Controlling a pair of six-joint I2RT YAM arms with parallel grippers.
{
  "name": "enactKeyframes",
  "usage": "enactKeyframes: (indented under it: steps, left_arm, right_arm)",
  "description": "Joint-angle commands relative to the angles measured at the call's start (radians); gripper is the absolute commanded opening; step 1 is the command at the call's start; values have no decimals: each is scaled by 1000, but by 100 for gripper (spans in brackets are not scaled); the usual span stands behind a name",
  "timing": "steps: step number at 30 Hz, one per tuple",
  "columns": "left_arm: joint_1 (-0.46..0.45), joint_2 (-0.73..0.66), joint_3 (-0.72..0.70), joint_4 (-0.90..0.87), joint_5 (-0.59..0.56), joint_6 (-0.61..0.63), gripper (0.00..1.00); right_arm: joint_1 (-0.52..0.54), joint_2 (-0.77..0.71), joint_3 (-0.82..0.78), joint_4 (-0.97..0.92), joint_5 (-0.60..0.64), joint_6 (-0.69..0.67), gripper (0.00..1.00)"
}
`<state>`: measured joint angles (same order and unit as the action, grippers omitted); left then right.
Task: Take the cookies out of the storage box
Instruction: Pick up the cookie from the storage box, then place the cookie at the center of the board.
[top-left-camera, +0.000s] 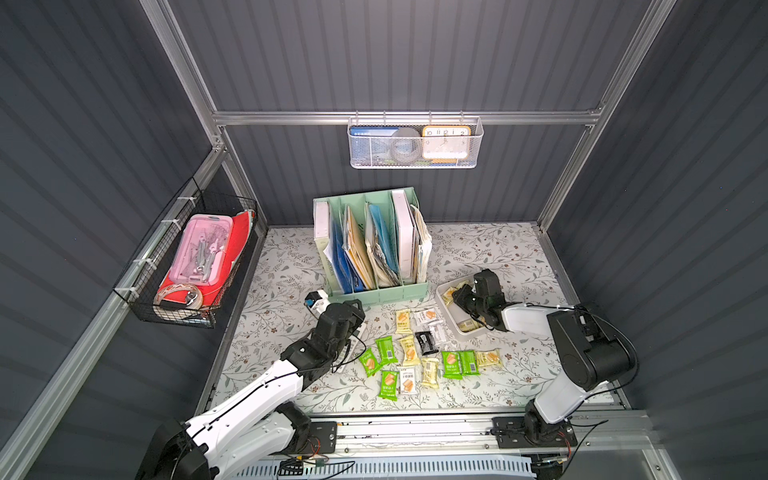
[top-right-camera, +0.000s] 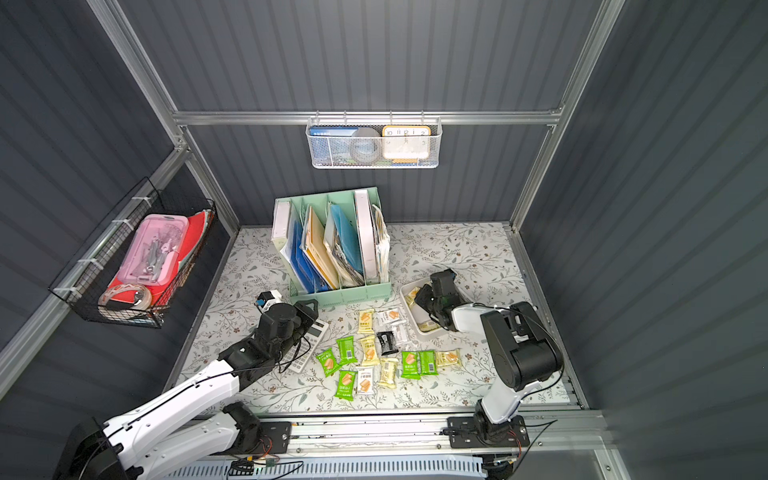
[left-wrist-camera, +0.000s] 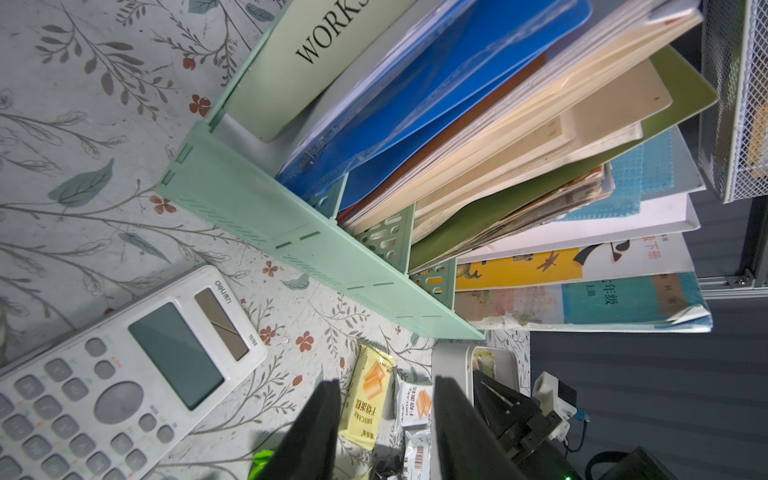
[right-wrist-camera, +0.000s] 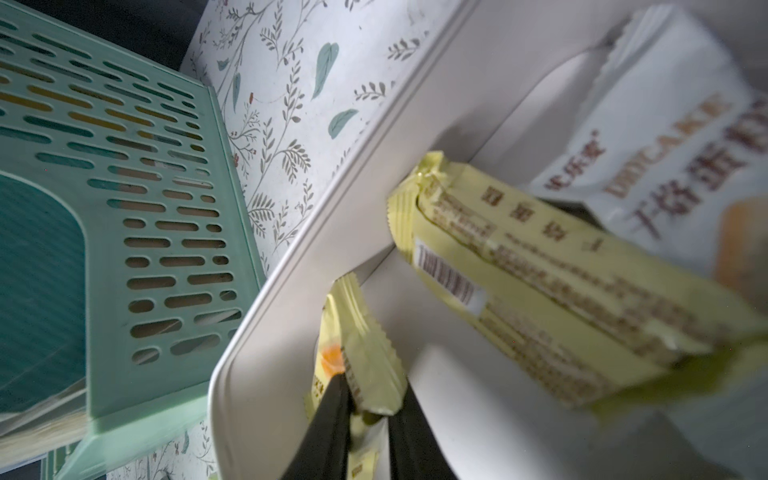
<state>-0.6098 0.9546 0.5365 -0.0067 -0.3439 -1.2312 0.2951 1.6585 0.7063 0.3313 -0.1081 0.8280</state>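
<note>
- Cookies (top-left-camera: 409, 351) lie spread beside the box (right-wrist-camera: 291, 266).
- Right gripper (right-wrist-camera: 368, 401) inside box, jaws pinching a yellow cookie (right-wrist-camera: 374, 357).
- Left gripper (left-wrist-camera: 388, 388) near calculator (left-wrist-camera: 124, 374), jaws apart, empty.

Bright overhead light, blurred wrist close-ups

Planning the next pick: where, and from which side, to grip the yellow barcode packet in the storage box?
Likely across the yellow barcode packet mid-length, from above: it lies tilted, long edges free, crimped end close to the storage box wall.
</note>
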Motion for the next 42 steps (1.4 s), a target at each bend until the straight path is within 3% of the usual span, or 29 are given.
enactKeyframes:
  steps: [1,8,14,19,30,34,42]
  left_arm:
    - [2,-2,15,4,-11,-7,42]
    - [2,-10,12,1,-19,-11,42]
    - [2,-13,4,-22,-41,-48,42]
    - [2,-23,-18,-33,-62,-89,41]
    - [2,-130,-59,-115,-94,-136,42]
    - [3,-164,-70,-140,-98,-141,42]
    - [2,-214,-90,-164,-94,-144,42]
  right_arm:
    - [-4,-66,-13,-21,13,-24,16]
    - [-5,-203,-27,-130,51,-62,14]
    - [1,-340,-16,-260,-4,-85,13]
    - [118,-360,17,-311,-7,-74,13]
    - [438,-110,93,-95,54,133,13]
    - [484,20,157,-44,52,218,13]
    - [527,186,269,-37,120,264,14]
